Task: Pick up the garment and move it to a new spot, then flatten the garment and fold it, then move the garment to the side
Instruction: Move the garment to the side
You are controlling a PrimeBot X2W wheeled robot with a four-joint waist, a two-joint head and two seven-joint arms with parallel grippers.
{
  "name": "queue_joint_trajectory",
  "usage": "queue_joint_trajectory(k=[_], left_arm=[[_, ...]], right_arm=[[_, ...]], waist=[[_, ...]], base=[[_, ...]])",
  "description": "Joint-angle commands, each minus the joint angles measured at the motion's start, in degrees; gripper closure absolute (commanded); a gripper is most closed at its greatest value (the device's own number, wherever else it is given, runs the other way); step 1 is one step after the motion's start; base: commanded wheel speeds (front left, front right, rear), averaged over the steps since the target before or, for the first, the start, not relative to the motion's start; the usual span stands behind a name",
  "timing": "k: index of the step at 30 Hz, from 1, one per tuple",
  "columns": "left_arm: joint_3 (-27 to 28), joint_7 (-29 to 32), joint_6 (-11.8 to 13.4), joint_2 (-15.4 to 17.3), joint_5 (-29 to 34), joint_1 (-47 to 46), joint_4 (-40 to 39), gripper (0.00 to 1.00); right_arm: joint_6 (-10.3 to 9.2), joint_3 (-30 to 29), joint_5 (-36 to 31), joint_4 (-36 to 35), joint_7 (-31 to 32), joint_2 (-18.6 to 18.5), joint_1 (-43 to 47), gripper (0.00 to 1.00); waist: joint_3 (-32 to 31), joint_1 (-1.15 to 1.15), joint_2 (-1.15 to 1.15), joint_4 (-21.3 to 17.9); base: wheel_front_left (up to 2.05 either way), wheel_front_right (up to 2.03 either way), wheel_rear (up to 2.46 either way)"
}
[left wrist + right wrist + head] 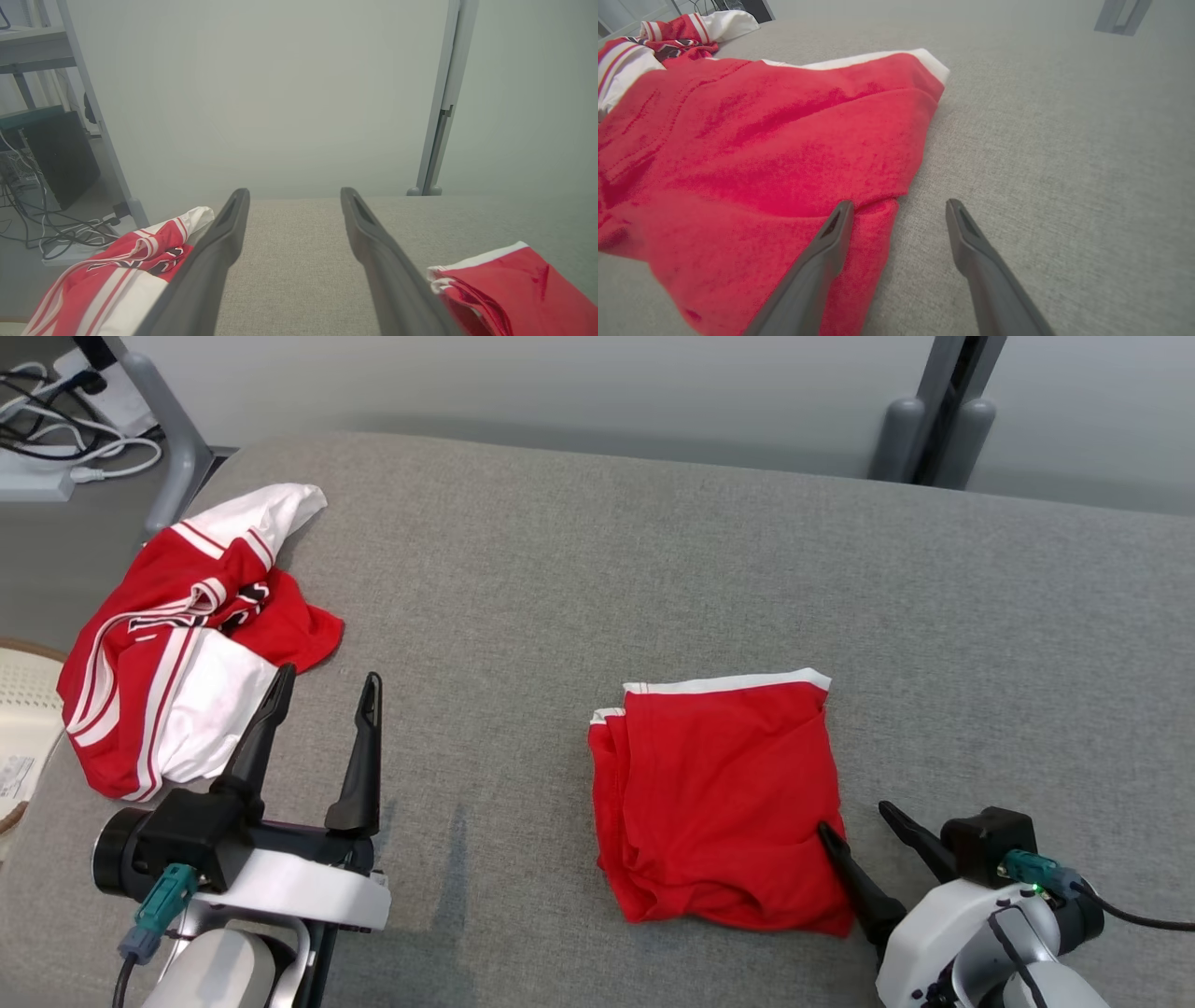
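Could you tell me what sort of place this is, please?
Probably a lab or test room: a grey padded table before a plain partition wall, tangled cables and a power strip on the floor, and metal shelving beside them.

head view high over the grey table, wrist views low along it, red garment common to all

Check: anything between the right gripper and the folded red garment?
Nothing visible. The right gripper is open at the near corner of the folded red garment, one finger over cloth, the other over grey surface.
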Motion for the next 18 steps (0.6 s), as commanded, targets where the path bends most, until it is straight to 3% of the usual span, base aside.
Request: queue_joint_trajectory(k=[1,9,11,13,18], left_arm=[[0.2,-0.39,-0.39,-0.27,0.41,-1.05,0.32,0.0],[1.19,-0.61,-2.31,-2.33,1.46,-3.49,2.53,0.0],[1.7,-0.63,-2.72,-2.56,1.83,-3.86,2.7,0.0],[2.12,-0.62,-3.07,-2.96,2.26,-3.76,2.91,0.0],[3.81,-0.61,-3.48,-3.33,3.25,-2.86,2.81,0.0]], right_arm=[[0.01,0.4,0.61,0.86,-0.47,-0.39,-1.06,0.0],[0.01,6.45,4.94,7.05,1.2,-1.02,-5.73,0.0],[0.01,8.02,6.21,7.86,2.11,-1.27,-6.47,0.55],[0.01,8.85,7.23,8.14,2.22,-1.67,-6.99,1.0],[-0.02,8.83,8.37,6.46,1.93,-3.07,-7.57,1.0]], waist=[[1.33,0.0,0.0,0.96],[3.66,0.0,0.0,1.87],[3.84,0.0,0.0,1.93],[3.9,0.0,0.0,1.84],[3.49,0.0,0.0,0.27]], base=[[0.0,0.0,0.0],[0.0,0.0,0.0],[0.0,0.0,0.0],[0.0,0.0,0.0],[0.0,0.0,0.0]])
